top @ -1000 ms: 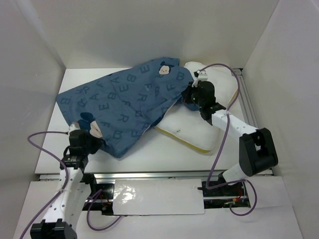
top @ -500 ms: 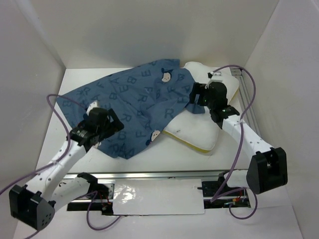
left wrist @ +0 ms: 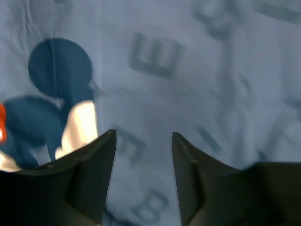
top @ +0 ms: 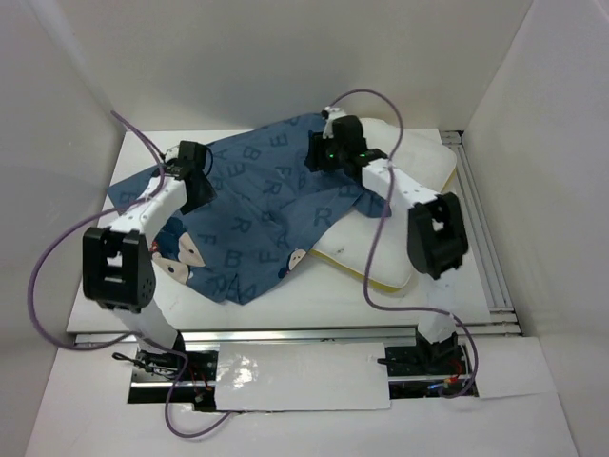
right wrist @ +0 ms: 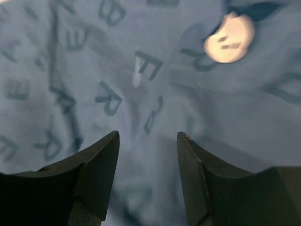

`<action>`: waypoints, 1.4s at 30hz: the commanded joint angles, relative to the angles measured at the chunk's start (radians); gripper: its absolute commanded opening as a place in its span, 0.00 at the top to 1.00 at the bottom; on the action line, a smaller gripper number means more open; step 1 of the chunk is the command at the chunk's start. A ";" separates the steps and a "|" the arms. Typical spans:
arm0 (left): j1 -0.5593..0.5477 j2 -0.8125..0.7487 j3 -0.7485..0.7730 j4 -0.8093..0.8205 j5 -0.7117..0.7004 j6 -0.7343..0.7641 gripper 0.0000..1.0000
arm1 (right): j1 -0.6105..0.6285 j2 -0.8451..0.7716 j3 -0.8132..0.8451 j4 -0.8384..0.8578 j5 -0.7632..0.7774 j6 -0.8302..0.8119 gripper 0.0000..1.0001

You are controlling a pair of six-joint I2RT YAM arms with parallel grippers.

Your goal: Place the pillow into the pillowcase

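1. The pillow [top: 352, 243] is lying at the right of the tabletop [top: 314, 295], mostly uncovered.
2. The pillowcase [top: 252, 214] is sprawling rumpled, overlapping its left side.
3. The left claw [left wrist: 143, 136] is hanging spread apart over blue fabric, gripping nothing.
4. The right claw [right wrist: 148, 136] is likewise gaping, empty.

walls [top: 285, 57]: plain white | table [top: 285, 305]: white | metal rail [top: 487, 238]: along right edge

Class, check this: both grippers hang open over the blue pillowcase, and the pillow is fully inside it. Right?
Wrong on the pillow: the top external view shows much of it exposed outside the pillowcase. The left gripper and right gripper are open over it.
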 commanded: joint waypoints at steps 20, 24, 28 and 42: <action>0.012 0.310 -0.184 -0.013 0.143 -0.006 1.00 | 0.249 0.724 0.596 -0.149 0.030 0.027 0.42; -0.114 0.223 -0.239 -0.116 0.059 -0.083 1.00 | 0.301 0.791 0.671 -0.087 -0.120 0.047 0.46; -0.275 0.085 -0.353 -0.069 0.219 -0.072 1.00 | 0.353 0.836 0.743 -0.072 -0.289 0.022 0.48; -0.837 -0.176 -0.335 -0.197 0.205 -0.273 1.00 | 0.387 0.784 0.722 -0.012 -0.869 -0.025 0.44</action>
